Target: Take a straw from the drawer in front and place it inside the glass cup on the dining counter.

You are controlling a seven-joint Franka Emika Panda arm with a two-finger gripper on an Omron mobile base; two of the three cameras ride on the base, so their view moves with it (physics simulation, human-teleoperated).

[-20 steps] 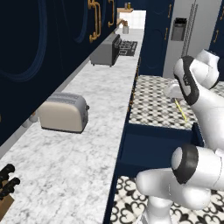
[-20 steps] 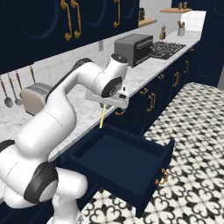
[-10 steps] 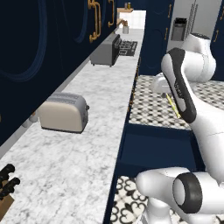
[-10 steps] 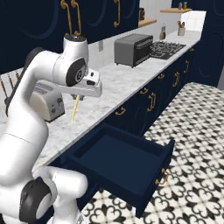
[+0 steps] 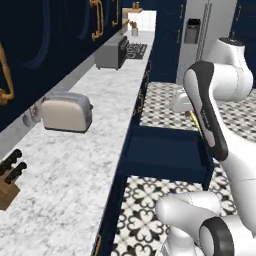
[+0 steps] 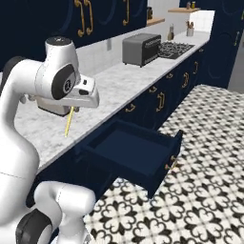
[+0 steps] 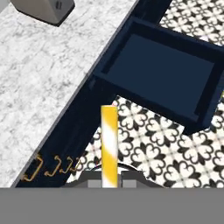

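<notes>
Yellow straw [image 6: 69, 121] hangs near-vertical from the gripper [image 6: 71, 108], pinched at its upper end, long axis running straight along the fingers as the hand view shows it [image 7: 109, 144]. Straw sits raised above the open drawer [image 6: 131, 147], off to its near side, clear of the dark interior. Glass cup and dining counter can't be placed from here, so judgement: next move is a carry away from the drawer, keeping the straw upright for a downward drop-in.

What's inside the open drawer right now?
The drawer shows a bare dark blue floor. The straw is out, held in the pincer. The near front corner is hidden by its wall.
</notes>
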